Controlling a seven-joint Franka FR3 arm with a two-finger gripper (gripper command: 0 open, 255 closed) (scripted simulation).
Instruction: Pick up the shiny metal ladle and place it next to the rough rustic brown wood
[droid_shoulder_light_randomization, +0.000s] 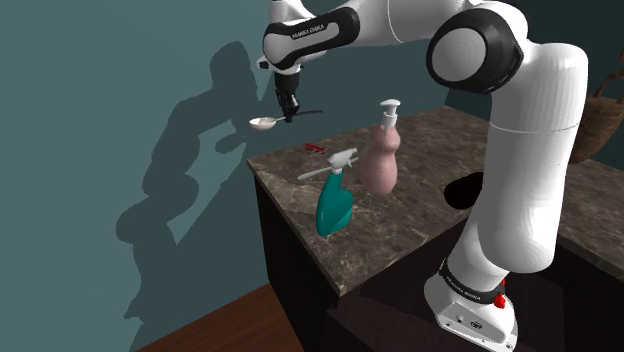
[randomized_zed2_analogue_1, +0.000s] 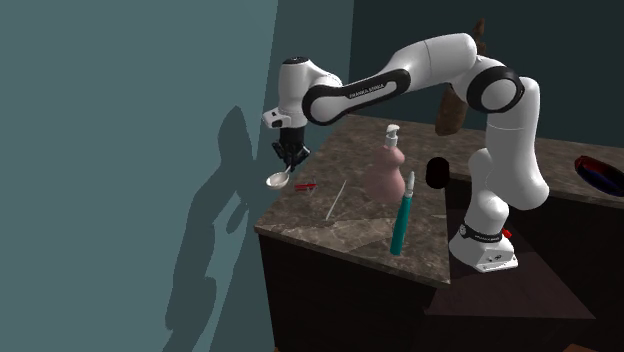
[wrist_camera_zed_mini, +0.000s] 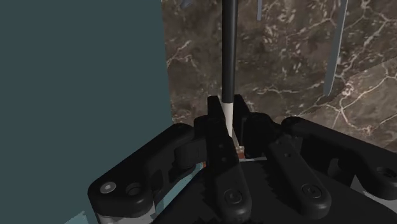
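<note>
Ladle (droid_shoulder_light_randomization: 263, 122), pale shiny bowl on a dark handle, hangs in the air over the counter (droid_shoulder_light_randomization: 420, 225) corner by the teal wall, its handle pinched in the claw (droid_shoulder_light_randomization: 289, 108). A teal spray bottle (droid_shoulder_light_randomization: 334, 198) and a pink pump bottle (droid_shoulder_light_randomization: 379, 162) stand just beside each other; I can't tell their contents. The white arm stretches from its stand across the counter, wrist pointing down.

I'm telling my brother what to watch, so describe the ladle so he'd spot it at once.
Find the dark marble counter against the teal wall, then the arm's black gripper above its wall-side edge. Clamped in it is the ladle: a pale shiny bowl on a thin dark handle, the only item in the air, unlike the teal spray bottle and pink pump bottle resting on it.
</note>
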